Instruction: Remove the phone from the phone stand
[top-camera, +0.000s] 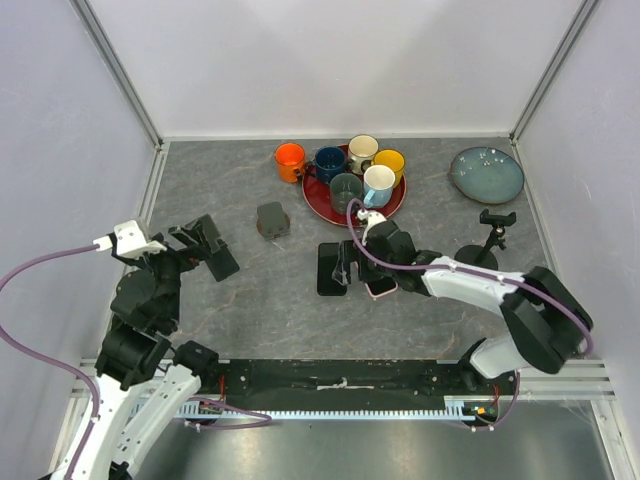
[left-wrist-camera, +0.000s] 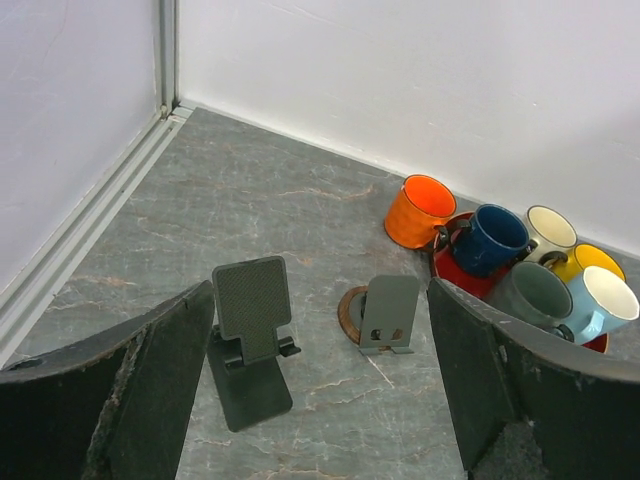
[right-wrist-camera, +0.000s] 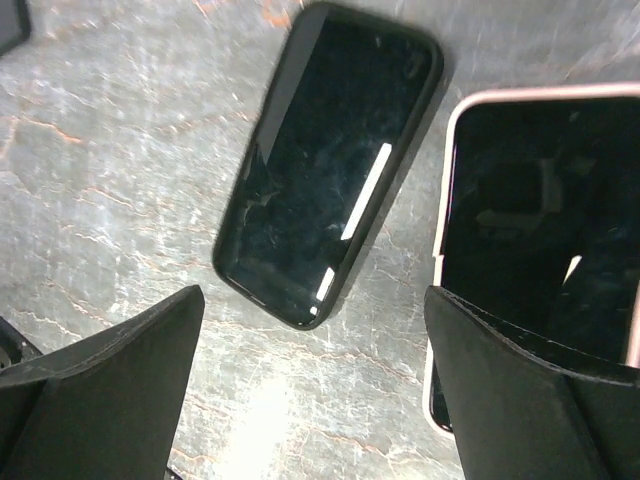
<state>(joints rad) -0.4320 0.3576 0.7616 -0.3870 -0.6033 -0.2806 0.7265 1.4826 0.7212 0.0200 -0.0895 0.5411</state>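
A black phone (top-camera: 330, 268) lies flat on the grey table, and a phone in a pink case (top-camera: 382, 287) lies flat to its right. My right gripper (top-camera: 362, 262) hovers open and empty just above them. In the right wrist view (right-wrist-camera: 315, 330) the black phone (right-wrist-camera: 330, 160) is ahead between the fingers and the pink-cased phone (right-wrist-camera: 540, 250) lies partly under the right finger. My left gripper (top-camera: 185, 252) is open and empty. A black phone stand (left-wrist-camera: 250, 330) stands just ahead of it by the left finger, holding no phone. It also shows in the top view (top-camera: 215, 252).
A small grey stand (top-camera: 272, 220) sits on a brown coaster (left-wrist-camera: 352, 312). A red plate (top-camera: 395, 207) with several mugs and an orange mug (top-camera: 290, 160) are at the back. A blue-grey plate (top-camera: 487, 173) and a black clamp stand (top-camera: 495, 222) are at the right.
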